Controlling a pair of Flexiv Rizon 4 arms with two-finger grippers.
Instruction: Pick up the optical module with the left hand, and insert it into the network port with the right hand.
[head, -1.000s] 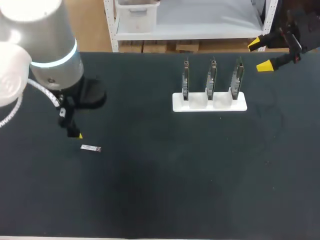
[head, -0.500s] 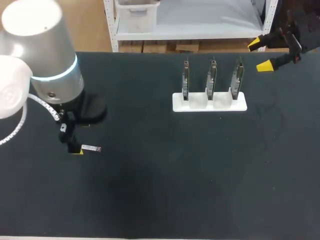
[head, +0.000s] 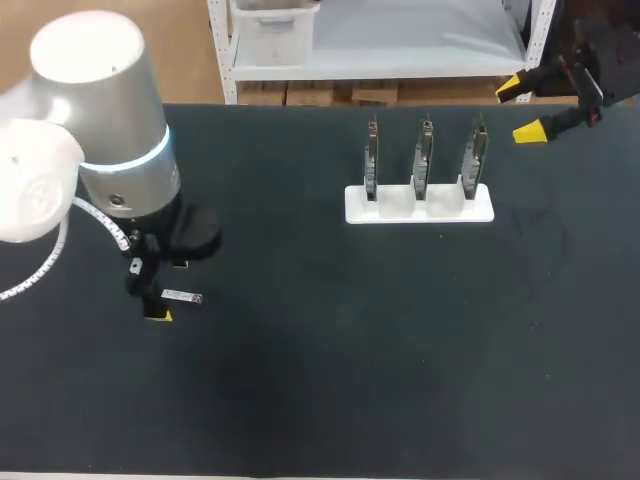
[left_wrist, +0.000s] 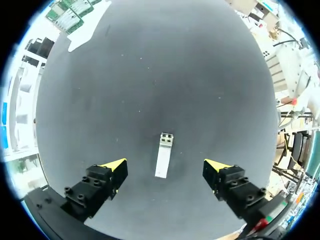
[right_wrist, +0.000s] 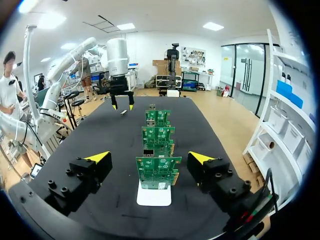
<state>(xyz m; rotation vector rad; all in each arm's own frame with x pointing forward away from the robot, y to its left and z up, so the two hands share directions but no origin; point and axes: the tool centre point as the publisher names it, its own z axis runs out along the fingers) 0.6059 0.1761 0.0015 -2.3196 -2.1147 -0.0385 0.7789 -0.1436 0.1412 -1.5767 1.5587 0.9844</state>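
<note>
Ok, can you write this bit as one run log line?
phase: pre-grasp | left gripper: open, optical module flat between fingers, not gripped | right gripper: open, board rack ahead

Dark matte table (head: 420, 380); faint pale specks on surface; light soft, even.

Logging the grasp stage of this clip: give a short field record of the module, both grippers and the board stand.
optical module: lying flat on the black table, not gripped
left gripper: open, straddling the module, neither finger touching it
right gripper: open, empty, near the table's far right corner
board stand: white, holding three upright circuit boards
stage: module not yet picked up
</note>
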